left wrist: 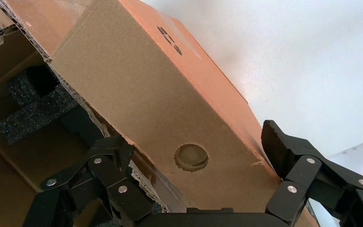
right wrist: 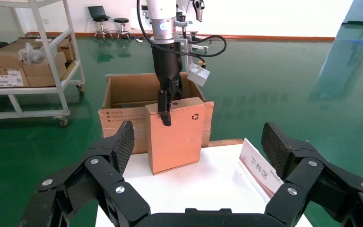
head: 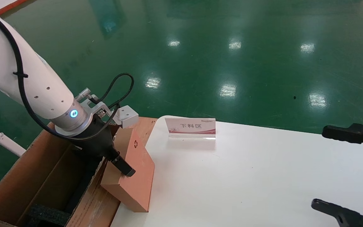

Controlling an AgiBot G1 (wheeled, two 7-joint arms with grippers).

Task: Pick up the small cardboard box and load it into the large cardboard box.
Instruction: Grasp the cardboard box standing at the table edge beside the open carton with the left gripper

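- 2 fingers of my left gripper (head: 118,164) straddled the small cardboard box (head: 135,176) across its narrow upper edge.
- It stood tilted at the white surface (head: 247,176) edge, leaning against the large cardboard box (head: 39,176) beside it.
- My right gripper (head: 351,173) hung over the surface's right side, fingers apart.

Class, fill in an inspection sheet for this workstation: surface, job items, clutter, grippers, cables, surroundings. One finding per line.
Surface: white table, mostly bare.
Job items: small cardboard box tilted, lower edge on the table, leaning against the large cardboard box; black foam inside the latter.
Clutter: sign stand only.
Grippers: left gripper open around the small box's upper end; right gripper open, idle at the table's edge.
Cables: black cable looping off the left wrist.
Surroundings: green floor, shelving cart.
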